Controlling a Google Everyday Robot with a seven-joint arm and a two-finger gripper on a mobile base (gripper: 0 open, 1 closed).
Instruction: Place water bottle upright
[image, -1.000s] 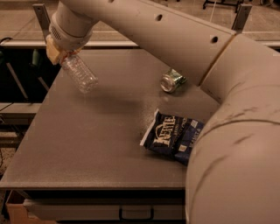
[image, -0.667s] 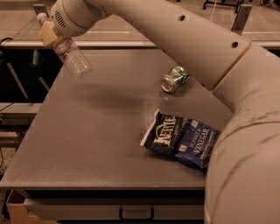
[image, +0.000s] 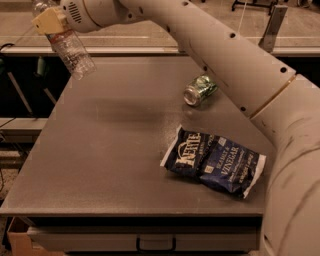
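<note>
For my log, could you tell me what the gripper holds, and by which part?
The gripper, upper left, grips the water bottle near its neck end.

A grey flat-topped table (image: 110, 150) is seen, with a drawer (image: 150, 240) fitted under its front edge. Two things are carried directly on its surface. A green metal can (image: 200, 90) is laid on its side toward the far right, its silver end turned toward the front. A dark blue chip bag (image: 215, 161) is laid flat near the front right corner, apart from the can. The gripper (image: 50, 21) is held above the far left corner, and the water bottle (image: 75, 52) is clamped in it, tilted and clear of the tabletop.
</note>
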